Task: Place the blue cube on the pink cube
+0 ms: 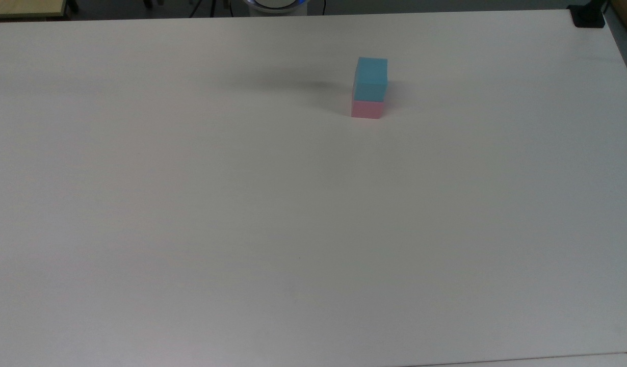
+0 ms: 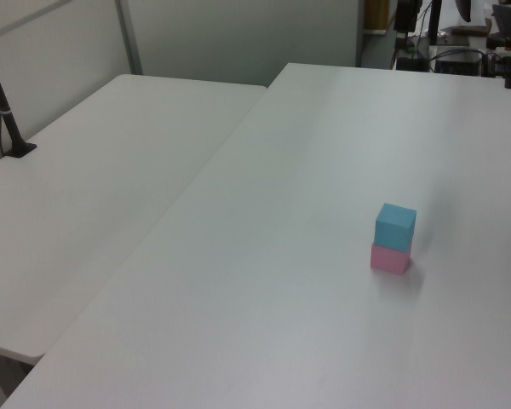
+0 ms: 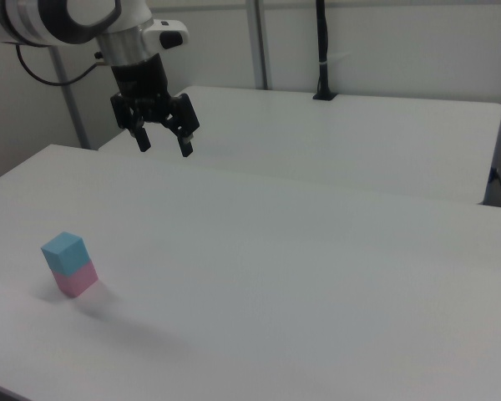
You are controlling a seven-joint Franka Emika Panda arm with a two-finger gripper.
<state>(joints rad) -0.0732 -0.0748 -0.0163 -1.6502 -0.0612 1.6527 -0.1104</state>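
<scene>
Sky-blue over pale pink: the blue cube [image 1: 371, 78] sits on top of the pink cube [image 1: 366, 109], and the two make a small upright stack on the white surface [image 1: 313, 229]. In the top view the stack stands toward the far edge, a little to the top view's right of centre. In the left view the blue cube [image 2: 395, 226] rests squarely on the pink cube [image 2: 389, 259], the edges close to flush and no tilt to be seen. In the right view the same stack appears near the right view's left edge, the blue cube [image 3: 64, 253] above the pink cube [image 3: 77, 280], with a soft shadow trailing away from it across the surface [image 3: 317, 276].

Nothing touches the cubes. In the right view the gripper [image 3: 163, 142] hangs in the air well apart from the stack, raised above the surface's far side, with its fingers [image 3: 186, 147] spread and nothing between them.

As a judgement from how things lie, the task looks finished: the blue cube is placed, released and standing on its own. What may be left is only for the arm to settle clear of the stack; no further handling of either cube seems called for. The one risk I can see would be a bump to the surface, since the top cube rests loose on a small footprint.
</scene>
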